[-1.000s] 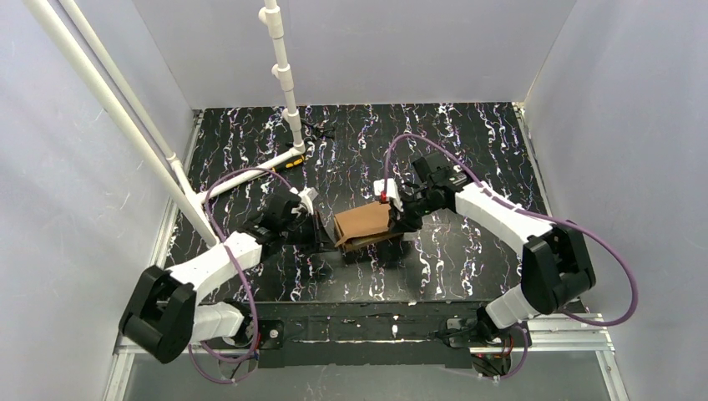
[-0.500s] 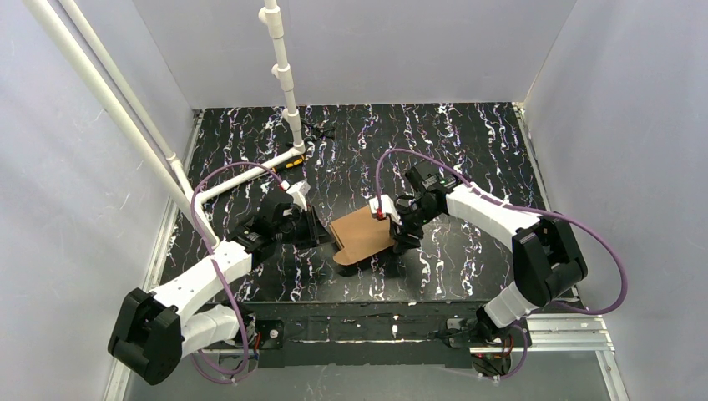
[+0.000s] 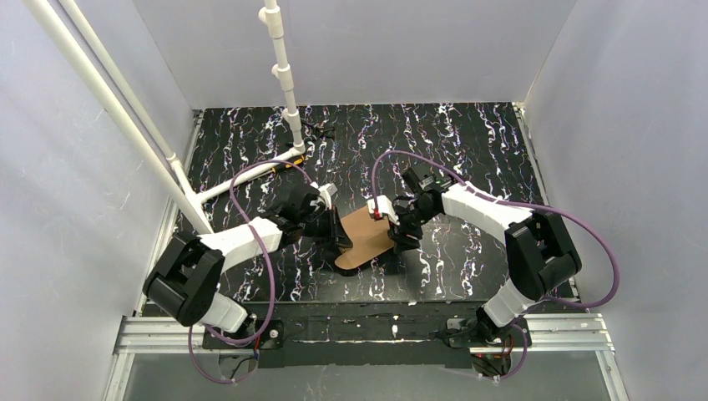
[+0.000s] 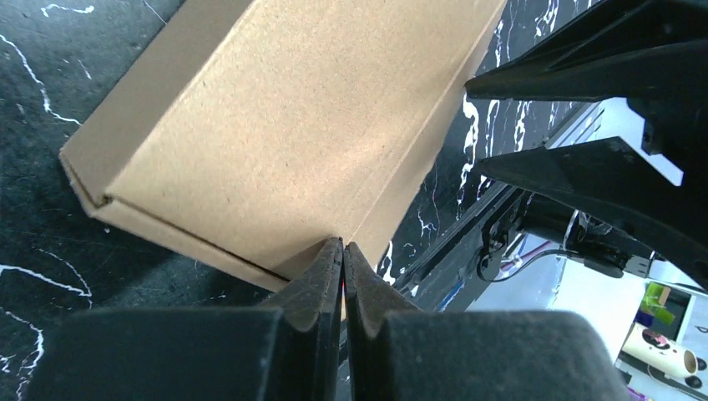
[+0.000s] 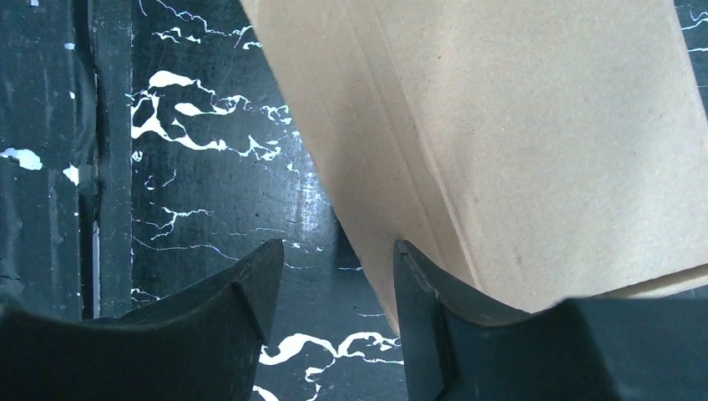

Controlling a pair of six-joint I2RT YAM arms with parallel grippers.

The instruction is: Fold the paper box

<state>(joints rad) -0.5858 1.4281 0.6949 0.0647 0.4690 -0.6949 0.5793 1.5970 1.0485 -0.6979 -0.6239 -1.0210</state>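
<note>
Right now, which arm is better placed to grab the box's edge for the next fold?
Probably the right: the right gripper is open at the edge of the paper box, while the left gripper is shut, tips against it.

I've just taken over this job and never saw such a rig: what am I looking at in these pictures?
A white left arm and right arm stand at the near edge of a black white-veined tabletop. The wide picture looks down from above and behind them; the other two come from a camera on each wrist. Between the arms sits a plain brown cardboard box piece, apparently partly folded. The left gripper is shut, tips at the cardboard's edge. The right gripper is open, holding nothing.
</note>
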